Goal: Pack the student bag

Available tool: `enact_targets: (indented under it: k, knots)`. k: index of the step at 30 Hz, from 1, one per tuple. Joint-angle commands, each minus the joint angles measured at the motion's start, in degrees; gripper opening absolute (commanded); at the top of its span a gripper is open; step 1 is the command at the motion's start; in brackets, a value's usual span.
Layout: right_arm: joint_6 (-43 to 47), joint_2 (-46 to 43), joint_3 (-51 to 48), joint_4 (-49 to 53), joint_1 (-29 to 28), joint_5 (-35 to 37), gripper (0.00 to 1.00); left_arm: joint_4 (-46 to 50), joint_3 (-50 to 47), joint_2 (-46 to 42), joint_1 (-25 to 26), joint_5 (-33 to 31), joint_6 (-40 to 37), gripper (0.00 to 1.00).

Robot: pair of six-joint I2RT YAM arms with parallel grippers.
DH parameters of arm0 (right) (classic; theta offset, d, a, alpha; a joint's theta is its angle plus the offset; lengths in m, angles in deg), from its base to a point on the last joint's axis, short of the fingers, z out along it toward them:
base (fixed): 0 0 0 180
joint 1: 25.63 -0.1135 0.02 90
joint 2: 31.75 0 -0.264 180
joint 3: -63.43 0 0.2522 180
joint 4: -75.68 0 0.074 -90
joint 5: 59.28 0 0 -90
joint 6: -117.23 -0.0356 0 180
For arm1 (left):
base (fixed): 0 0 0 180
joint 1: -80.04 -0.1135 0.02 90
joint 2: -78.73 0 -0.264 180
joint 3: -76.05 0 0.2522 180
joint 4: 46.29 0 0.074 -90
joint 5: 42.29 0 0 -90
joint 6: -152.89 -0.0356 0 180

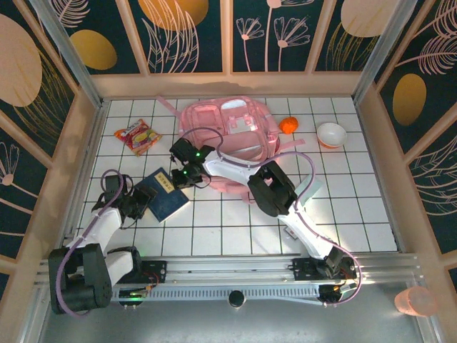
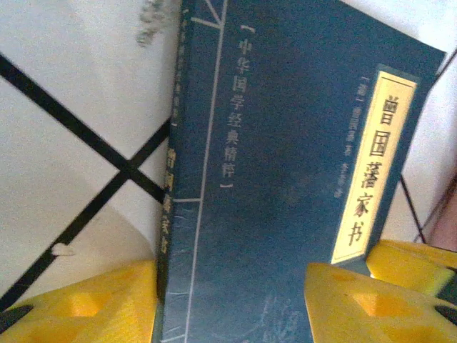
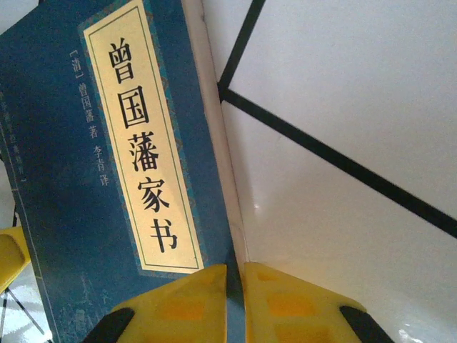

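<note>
Fabric of the student bag (image 1: 235,121) looks soft and floppy, and it is likely light. A strap or the pale trim seems the surest hold. It lies flat at the far middle of the bench (image 1: 343,214), beyond the blue book (image 1: 166,199). The right gripper (image 3: 235,275) has its jaws pinched on the book's edge. The left gripper (image 2: 228,275) has its jaws apart, astride the book.
</note>
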Motion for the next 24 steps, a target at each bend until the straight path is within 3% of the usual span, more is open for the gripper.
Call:
enact_targets:
  k: [1, 11, 24]
  knots:
    - [-1.2, 3.5, -1.0, 2.5, -0.9, -2.1, 0.11, -5.5, 2.0, -2.6, 0.4, 9.8, 0.5, 0.55]
    - [-2.6, 3.3, -0.7, 1.5, -0.4, -4.8, 0.07, -7.9, 0.9, -6.8, 0.4, 14.1, 2.8, 0.55]
    - [-5.8, 0.4, -3.6, -2.5, 0.9, -6.9, 0.07, -14.1, 0.7, -4.0, 0.5, 17.8, 4.3, 0.54]
